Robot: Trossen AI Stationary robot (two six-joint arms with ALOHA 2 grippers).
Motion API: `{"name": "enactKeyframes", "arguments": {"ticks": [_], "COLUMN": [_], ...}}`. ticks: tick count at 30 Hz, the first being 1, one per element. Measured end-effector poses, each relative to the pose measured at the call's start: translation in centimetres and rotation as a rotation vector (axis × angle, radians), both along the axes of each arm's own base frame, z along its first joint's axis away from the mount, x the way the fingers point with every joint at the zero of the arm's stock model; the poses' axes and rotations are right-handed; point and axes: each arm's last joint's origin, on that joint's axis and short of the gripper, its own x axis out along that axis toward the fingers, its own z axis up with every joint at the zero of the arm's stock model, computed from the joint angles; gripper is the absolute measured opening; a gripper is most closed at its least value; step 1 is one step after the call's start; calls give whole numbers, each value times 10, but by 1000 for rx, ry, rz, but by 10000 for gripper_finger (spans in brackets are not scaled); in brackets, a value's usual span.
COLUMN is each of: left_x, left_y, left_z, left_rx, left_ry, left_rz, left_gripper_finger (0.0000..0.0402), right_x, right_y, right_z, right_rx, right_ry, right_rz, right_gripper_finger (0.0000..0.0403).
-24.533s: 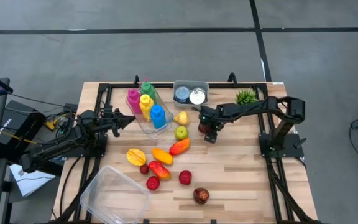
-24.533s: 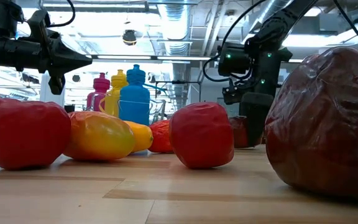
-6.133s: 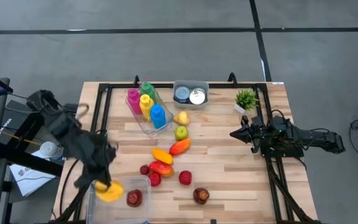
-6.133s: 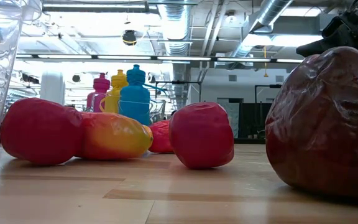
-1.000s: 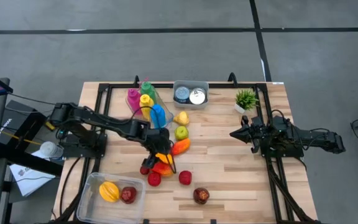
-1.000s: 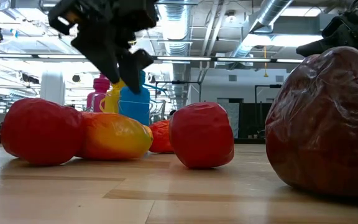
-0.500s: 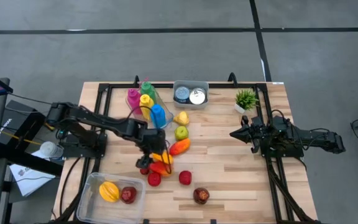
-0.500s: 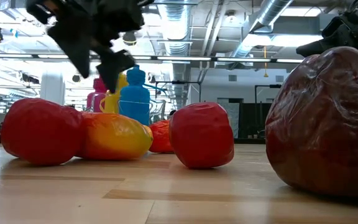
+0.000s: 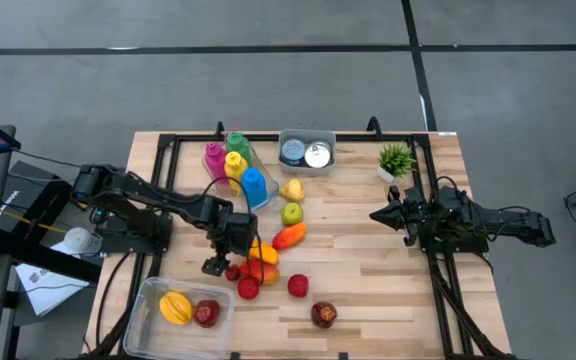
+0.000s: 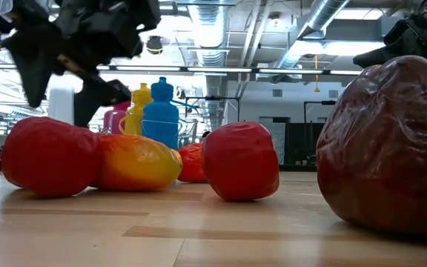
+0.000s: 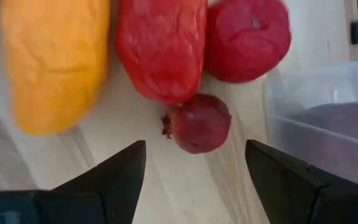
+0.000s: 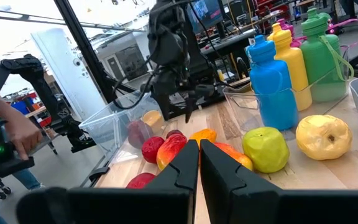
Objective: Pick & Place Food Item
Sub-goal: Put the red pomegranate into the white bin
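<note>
A small dark red fruit (image 11: 199, 123) lies on the wooden table beside a long red fruit (image 11: 161, 50), a round red one (image 11: 247, 37) and an orange one (image 11: 55, 62). My left gripper (image 11: 195, 144) hangs open just above the small fruit (image 9: 232, 272), pointing steeply down, a finger on either side and touching nothing. In the high view the left gripper (image 9: 218, 266) is at the left edge of the fruit cluster. The clear container (image 9: 158, 298) at the near left holds a yellow fruit (image 9: 175, 308) and a dark red one (image 9: 206, 314). My right gripper (image 9: 380, 214) waits shut at the table's right.
Coloured bottles (image 9: 236, 170) in a clear tray, a bin of cans (image 9: 306, 150) and a small plant (image 9: 396, 157) stand along the far side. A pear (image 9: 290, 190), a green apple (image 9: 291, 212), a red fruit (image 9: 297, 286) and a dark apple (image 9: 323, 315) lie mid-table.
My left gripper has moved from over the orange and red fruits toward the table's left edge and a little down, tipping to point more steeply downward, and now hangs over the small dark red fruit. The fruits have stayed in place.
</note>
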Motion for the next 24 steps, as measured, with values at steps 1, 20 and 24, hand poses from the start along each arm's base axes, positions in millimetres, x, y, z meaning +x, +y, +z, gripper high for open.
{"name": "enactKeyframes", "arguments": {"ticks": [1,20,24], "left_x": [-1,-7,-5], "left_y": [0,-18,-16], "left_z": [-4,-25,-26], "left_rx": [-4,-16,30], "left_ry": [2,-84,-89], "left_rz": [0,-73,28], "left_gripper_finger": [264,264,264], "right_x": [0,0,0], "right_y": [0,0,0], "right_z": [0,0,0], "right_rx": [0,0,0], "right_ry": [0,0,0], "right_rz": [0,0,0], "right_gripper_finger": [12,12,12]}}
